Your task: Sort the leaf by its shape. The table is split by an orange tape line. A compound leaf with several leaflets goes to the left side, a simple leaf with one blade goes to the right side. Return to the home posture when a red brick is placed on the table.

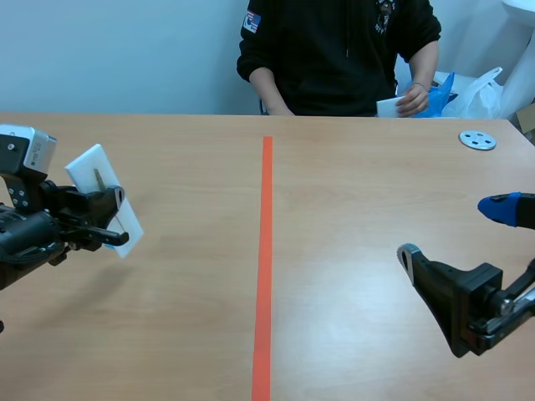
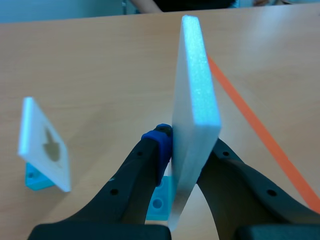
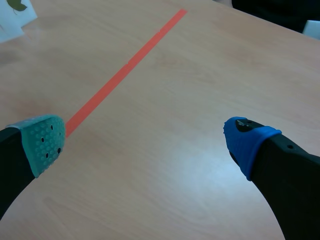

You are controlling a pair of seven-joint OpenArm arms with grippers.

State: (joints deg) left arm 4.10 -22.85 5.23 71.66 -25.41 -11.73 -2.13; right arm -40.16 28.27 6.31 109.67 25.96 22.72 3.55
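My left gripper (image 2: 187,147) is shut on a white foam card (image 2: 196,100), seen edge-on, so its picture is hidden. A blue stand (image 2: 159,204) shows under that card. In the scene view the left gripper (image 1: 111,224) grips this card (image 1: 128,225) on the table's left side. A second white card (image 2: 44,144) with a dark leaf picture stands on a blue base beside the gripper; it is also visible as the second card (image 1: 90,171) in the scene view. My right gripper (image 1: 456,232) is open over the right side, holding nothing, and the right gripper (image 3: 145,137) has bare table under it.
The orange tape line (image 1: 266,251) splits the table. A person sits across the table with a small white card (image 1: 391,106) in hand. A grey disc (image 1: 477,139) lies at the far right, and plastic bags (image 1: 472,93) sit behind it.
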